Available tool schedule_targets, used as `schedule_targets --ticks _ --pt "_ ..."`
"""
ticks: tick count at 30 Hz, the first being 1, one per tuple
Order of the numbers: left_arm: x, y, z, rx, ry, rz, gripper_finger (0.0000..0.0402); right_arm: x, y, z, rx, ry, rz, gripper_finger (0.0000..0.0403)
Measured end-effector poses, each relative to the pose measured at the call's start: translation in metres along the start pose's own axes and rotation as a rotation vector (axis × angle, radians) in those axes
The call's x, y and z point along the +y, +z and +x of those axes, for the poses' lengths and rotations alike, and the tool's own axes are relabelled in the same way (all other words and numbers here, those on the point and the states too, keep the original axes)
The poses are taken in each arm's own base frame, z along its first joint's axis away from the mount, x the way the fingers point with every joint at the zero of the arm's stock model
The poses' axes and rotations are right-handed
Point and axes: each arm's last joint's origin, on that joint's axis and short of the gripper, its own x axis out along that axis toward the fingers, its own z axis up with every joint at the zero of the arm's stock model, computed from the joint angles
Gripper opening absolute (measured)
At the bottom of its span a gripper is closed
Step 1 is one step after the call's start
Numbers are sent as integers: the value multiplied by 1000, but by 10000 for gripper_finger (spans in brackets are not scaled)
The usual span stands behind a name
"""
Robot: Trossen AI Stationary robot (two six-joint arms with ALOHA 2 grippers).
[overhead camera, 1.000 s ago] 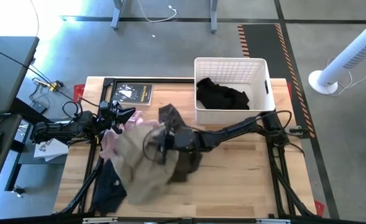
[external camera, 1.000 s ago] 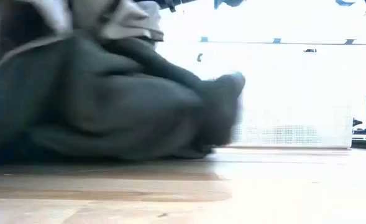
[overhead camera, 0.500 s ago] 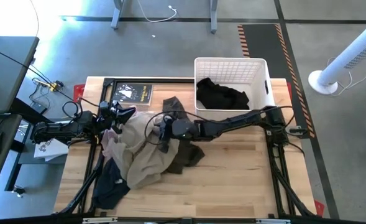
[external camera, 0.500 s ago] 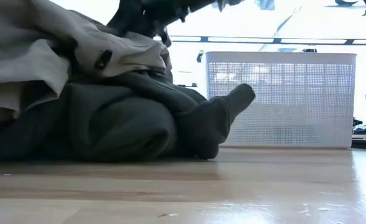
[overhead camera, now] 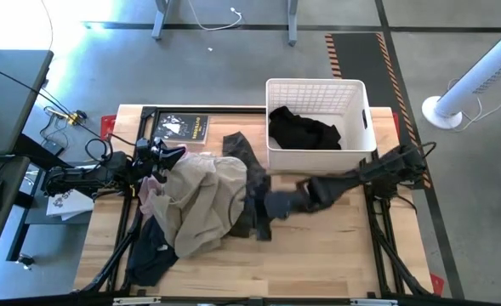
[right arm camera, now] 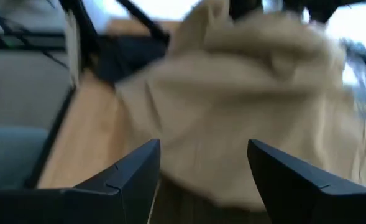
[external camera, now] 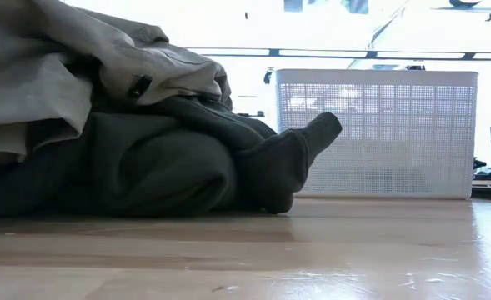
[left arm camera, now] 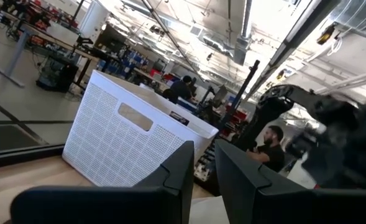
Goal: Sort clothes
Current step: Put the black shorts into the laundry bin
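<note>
The clothes lie heaped at the table's left. A beige garment [overhead camera: 201, 197] lies on top, over a dark olive-brown one [overhead camera: 243, 161] that also shows in the low view [external camera: 162, 158]. A pale pink garment [overhead camera: 150, 194] and a navy one [overhead camera: 152, 252] lie at the heap's left. A black garment [overhead camera: 301, 129] lies in the white basket [overhead camera: 318, 89]. My right gripper [overhead camera: 265, 206] hangs open just right of the heap, nothing between its fingers [right arm camera: 202, 146], with the beige garment [right arm camera: 257, 93] ahead of it. My left gripper [overhead camera: 172, 155] waits at the far left, slightly open.
A dark book [overhead camera: 182, 127] lies at the far left, beside the basket. Bare wood [overhead camera: 335, 246] spreads over the table's near right. In the low view the basket [external camera: 378, 133] stands behind the olive garment. People show in the room beyond.
My right gripper has opened and let go of the beige garment. It has drawn back toward the table's right edge and tipped up toward level. The beige garment's right part, first dragged toward the far edge, now lies dropped on the olive garment.
</note>
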Motion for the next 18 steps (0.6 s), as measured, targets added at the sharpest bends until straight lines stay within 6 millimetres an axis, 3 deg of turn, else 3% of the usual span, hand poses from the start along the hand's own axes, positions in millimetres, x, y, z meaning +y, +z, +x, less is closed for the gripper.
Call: schedule_targets --ticks 4,7,13,18 --pt "0 0 0 0 -1 -6 62 15 -23 21 103 -85 -11 240" --pt "0 0 0 1 -2 -9 62 16 -40 54 156 -104 -12 240" --pt "0 0 0 5 -9 -9 62 -13 -88 126 340 -151 60 240" --pt "0 -1 0 14 -16 -7 62 -31 -121 162 453 -167 129 235"
